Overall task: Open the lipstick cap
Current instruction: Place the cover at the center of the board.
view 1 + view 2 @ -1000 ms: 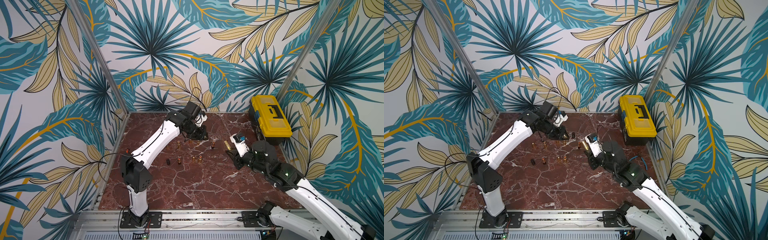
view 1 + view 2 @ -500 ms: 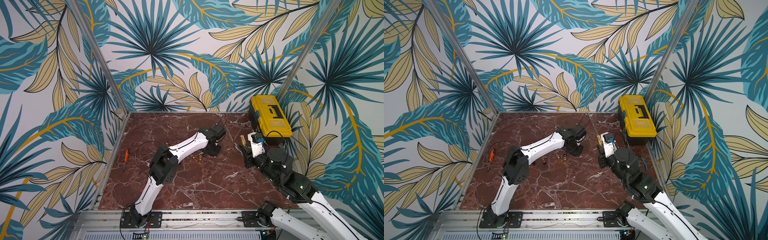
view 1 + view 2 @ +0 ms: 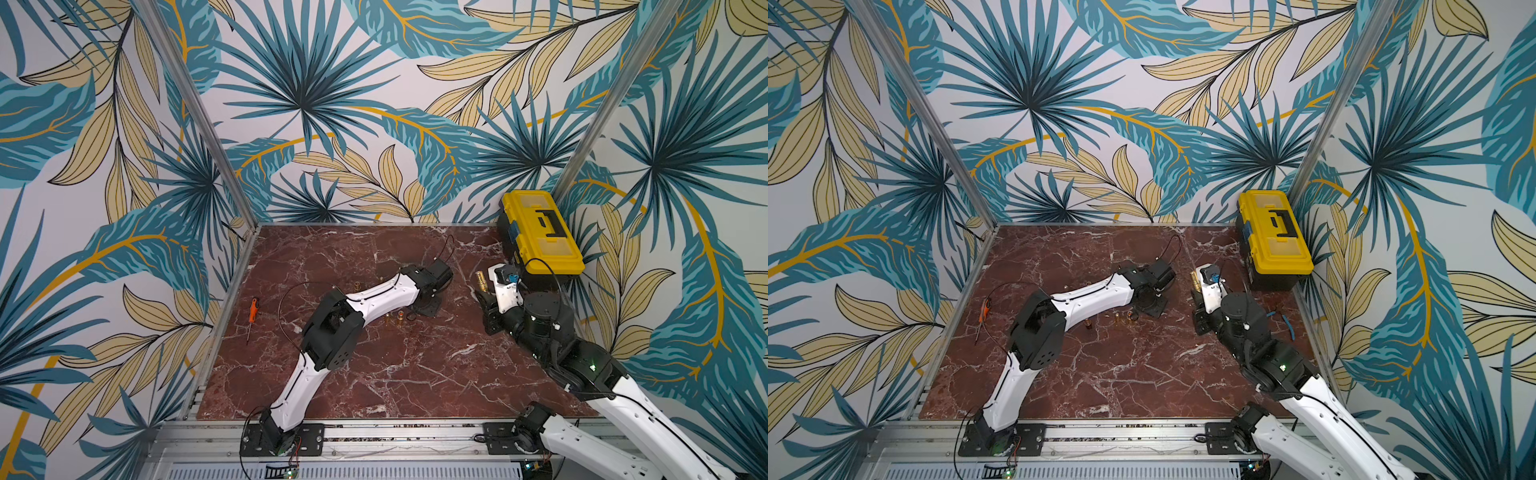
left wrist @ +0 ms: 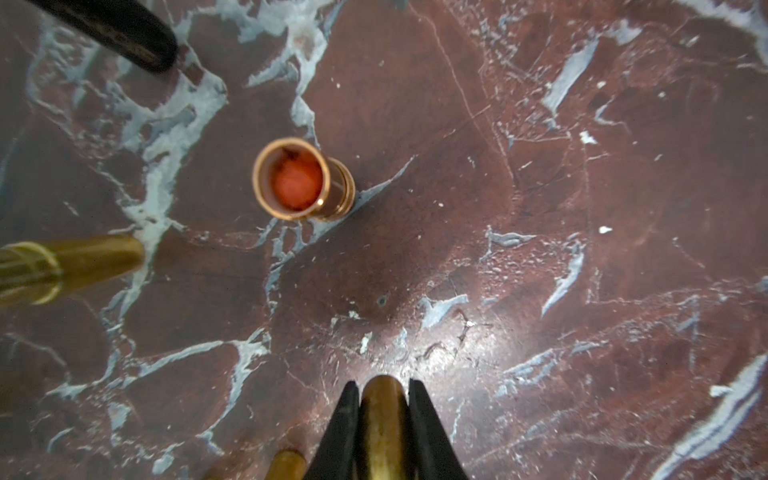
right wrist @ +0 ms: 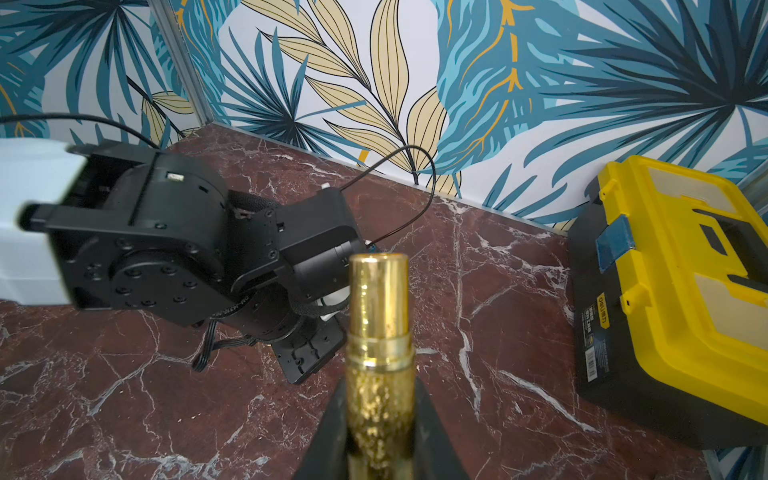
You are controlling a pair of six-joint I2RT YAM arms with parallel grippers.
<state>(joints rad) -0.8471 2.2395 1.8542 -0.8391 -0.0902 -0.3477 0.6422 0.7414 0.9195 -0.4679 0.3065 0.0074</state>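
The right gripper [image 5: 379,392] was clamped tight on the gold lipstick [image 5: 378,299], which sat right of centre in both top views, just left of the yellow toolbox [image 3: 540,232]. Near mid-frame there, the left gripper [image 4: 383,390] pinched a brass tube [image 4: 382,432].

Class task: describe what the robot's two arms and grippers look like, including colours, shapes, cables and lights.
The left arm and right arm have white shells joined by bulky black joints. A thin black cable loops off the left arm; a small green light glows on the right arm. The left gripper and right gripper have black tapered fingers.
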